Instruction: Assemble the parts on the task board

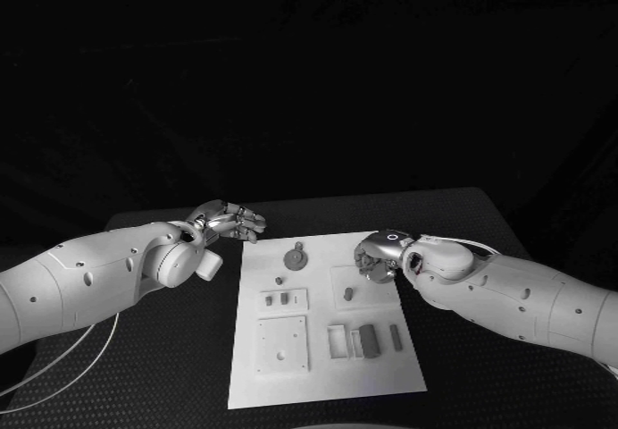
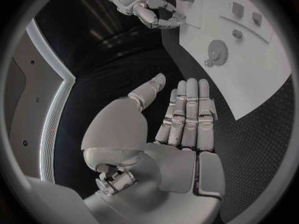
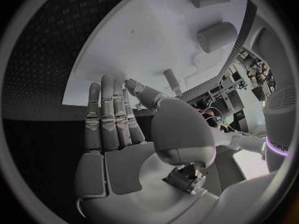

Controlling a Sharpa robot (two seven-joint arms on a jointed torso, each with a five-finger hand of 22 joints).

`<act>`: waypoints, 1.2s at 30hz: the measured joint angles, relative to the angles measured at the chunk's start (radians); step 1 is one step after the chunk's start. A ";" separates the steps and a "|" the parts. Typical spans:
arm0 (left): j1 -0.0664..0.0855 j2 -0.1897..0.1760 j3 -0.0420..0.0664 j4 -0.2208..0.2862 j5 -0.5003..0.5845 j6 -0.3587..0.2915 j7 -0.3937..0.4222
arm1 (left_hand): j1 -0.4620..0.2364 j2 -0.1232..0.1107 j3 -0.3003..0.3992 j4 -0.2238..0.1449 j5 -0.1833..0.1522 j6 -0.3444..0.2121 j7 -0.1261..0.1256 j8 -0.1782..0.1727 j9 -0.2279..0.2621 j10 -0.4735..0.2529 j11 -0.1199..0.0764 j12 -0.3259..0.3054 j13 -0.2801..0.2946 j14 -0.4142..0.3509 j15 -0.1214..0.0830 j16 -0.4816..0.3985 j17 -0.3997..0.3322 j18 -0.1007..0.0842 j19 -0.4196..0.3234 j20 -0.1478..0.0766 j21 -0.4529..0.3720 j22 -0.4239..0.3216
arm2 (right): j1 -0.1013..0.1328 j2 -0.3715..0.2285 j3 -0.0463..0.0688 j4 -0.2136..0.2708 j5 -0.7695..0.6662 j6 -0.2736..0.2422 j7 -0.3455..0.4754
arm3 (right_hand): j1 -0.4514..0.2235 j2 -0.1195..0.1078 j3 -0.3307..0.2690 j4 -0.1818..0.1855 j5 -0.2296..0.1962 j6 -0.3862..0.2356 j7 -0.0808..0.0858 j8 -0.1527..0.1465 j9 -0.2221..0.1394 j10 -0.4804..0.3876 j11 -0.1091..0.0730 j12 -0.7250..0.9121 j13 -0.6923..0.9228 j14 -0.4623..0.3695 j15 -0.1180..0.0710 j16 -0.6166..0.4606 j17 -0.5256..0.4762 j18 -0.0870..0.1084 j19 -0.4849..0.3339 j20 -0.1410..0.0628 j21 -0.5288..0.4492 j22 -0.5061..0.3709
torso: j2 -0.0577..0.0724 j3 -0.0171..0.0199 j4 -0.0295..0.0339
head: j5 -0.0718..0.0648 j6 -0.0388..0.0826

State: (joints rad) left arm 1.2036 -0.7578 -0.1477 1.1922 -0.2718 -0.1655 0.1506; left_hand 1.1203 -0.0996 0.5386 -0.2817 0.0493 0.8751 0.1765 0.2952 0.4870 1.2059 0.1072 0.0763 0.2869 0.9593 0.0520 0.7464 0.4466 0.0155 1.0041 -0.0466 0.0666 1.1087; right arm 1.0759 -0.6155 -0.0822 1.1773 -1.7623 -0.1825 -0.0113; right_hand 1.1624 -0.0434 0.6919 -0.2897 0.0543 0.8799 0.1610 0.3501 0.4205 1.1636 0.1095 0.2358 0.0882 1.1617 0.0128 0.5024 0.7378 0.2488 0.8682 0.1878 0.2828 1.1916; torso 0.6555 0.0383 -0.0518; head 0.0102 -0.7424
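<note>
The white board (image 1: pixel 322 357) lies in the middle of the black worktop (image 1: pixel 168 357), its long side running away from the robot. Grey parts rest on it: a gear (image 1: pixel 296 259) with a small knob near the far edge, a short peg (image 1: pixel 279 281) below it, a small plate (image 1: pixel 286 300) with two dark blocks on it, and a larger square plate (image 1: pixel 281 343) nearer the robot. Toward the right side stand another flat block (image 1: pixel 347 292) with a peg, a pale open frame (image 1: pixel 338 340), a dark bar (image 1: pixel 369 340) and a thin strip (image 1: pixel 396 336).

The left robot hand (image 1: pixel 229 221) hangs over the worktop just beyond the board's far left corner, apart from the board. In the left wrist view its fingers (image 2: pixel 190 115) lie straight and side by side, the thumb set off, and nothing is in the palm; the gear (image 2: pixel 217 50) shows on the board beyond them.

The right robot hand (image 1: pixel 380 256) sits over the board's far right edge. In the right wrist view its fingers (image 3: pixel 111 112) are stretched out flat and close together above the white board (image 3: pixel 149 45), holding nothing, with the thumb angled in toward the fingertips. Two cylinders (image 3: pixel 217 36) lie further on.
</note>
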 measured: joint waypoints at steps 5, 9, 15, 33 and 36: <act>0.000 0.000 0.000 0.000 0.001 0.000 -0.001 | 0.000 0.000 -0.002 0.002 0.000 -0.004 0.004 0.000 -0.001 0.000 0.000 -0.004 0.000 0.000 0.000 0.000 0.001 0.000 0.000 0.000 0.000 -0.002 | 0.002 0.004 -0.005 -0.002 -0.010 0.000 -0.001 | 0.000 0.000 0.004 -0.001 0.000 0.023 -0.008 0.013 0.003 0.001 0.002 -0.005 0.003 0.000 0.000 -0.005 0.007 0.000 0.000 0.000 -0.006 0.006 | 0.000 0.0000 -0.0006 | 0.000 -0.002; 0.000 0.000 0.000 0.000 0.001 0.000 -0.001 | 0.000 0.000 -0.002 0.002 0.000 -0.004 0.004 0.000 -0.002 -0.001 0.001 -0.004 -0.001 0.000 0.000 0.000 0.002 0.000 0.000 0.000 0.000 -0.002 | 0.002 0.006 -0.009 -0.002 -0.018 -0.004 -0.003 | -0.010 -0.010 0.004 -0.001 0.000 0.031 -0.009 0.013 0.005 0.003 0.004 -0.005 0.003 0.000 0.001 -0.009 0.011 0.000 0.000 0.000 -0.006 0.010 | 0.000 0.0000 -0.0006 | 0.000 -0.005; 0.000 -0.002 0.000 0.000 0.001 0.000 -0.002 | 0.000 0.000 -0.002 0.002 0.000 -0.010 0.004 0.000 -0.003 -0.004 0.004 -0.004 -0.001 0.000 0.000 0.000 0.003 0.000 0.000 0.000 0.000 -0.004 | 0.001 0.009 -0.014 -0.002 -0.029 -0.013 -0.008 | -0.014 -0.024 0.004 -0.001 0.000 0.030 -0.009 0.013 0.005 0.007 0.007 -0.005 0.005 0.002 0.002 -0.014 0.016 0.000 0.000 0.000 -0.010 0.013 | 0.000 -0.0001 -0.0006 | -0.001 -0.007; 0.000 -0.003 0.000 0.001 0.002 0.000 -0.004 | -0.004 -0.004 -0.005 -0.001 0.000 -0.016 0.005 0.000 -0.005 -0.007 0.007 -0.004 -0.003 0.000 0.000 -0.008 0.007 0.000 0.000 0.000 0.000 -0.008 | 0.002 0.018 -0.022 -0.003 -0.049 -0.024 -0.022 | -0.022 -0.065 0.007 0.001 0.000 0.030 -0.009 0.010 0.000 0.010 0.009 -0.005 0.073 -0.005 0.013 -0.031 0.024 0.000 -0.007 0.007 -0.021 0.020 | 0.000 -0.0005 -0.0011 | 0.001 -0.012; 0.001 -0.003 0.000 0.001 0.002 0.000 -0.005 | -0.004 -0.004 -0.005 -0.001 0.000 -0.016 0.005 0.000 -0.005 -0.007 0.007 -0.004 -0.003 0.000 0.000 -0.008 0.008 0.000 0.000 0.000 0.000 -0.008 | 0.003 0.019 -0.026 -0.004 -0.053 -0.025 -0.024 | -0.022 -0.065 0.007 0.001 0.000 0.027 -0.005 0.008 0.000 0.010 0.009 -0.005 0.073 -0.005 0.013 -0.031 0.025 0.000 -0.007 0.007 -0.021 0.022 | 0.000 -0.0004 -0.0012 | 0.000 -0.013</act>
State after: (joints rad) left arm 1.2042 -0.7609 -0.1478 1.1928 -0.2701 -0.1658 0.1458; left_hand 1.1164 -0.1035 0.5336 -0.2823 0.0493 0.8589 0.1818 0.2952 0.4819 1.1987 0.1144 0.0725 0.2841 0.9593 0.0520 0.7387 0.4544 0.0151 1.0041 -0.0466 0.0666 1.1002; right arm 1.0794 -0.5963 -0.1079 1.1737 -1.8157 -0.2073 -0.0352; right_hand 1.1404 -0.1086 0.6984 -0.2883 0.0543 0.9067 0.1557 0.3577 0.4205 1.1738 0.1189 0.2313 0.1609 1.1564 0.0257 0.4711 0.7629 0.2488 0.8610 0.1949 0.2614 1.2136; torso 0.6551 0.0379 -0.0529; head 0.0101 -0.7557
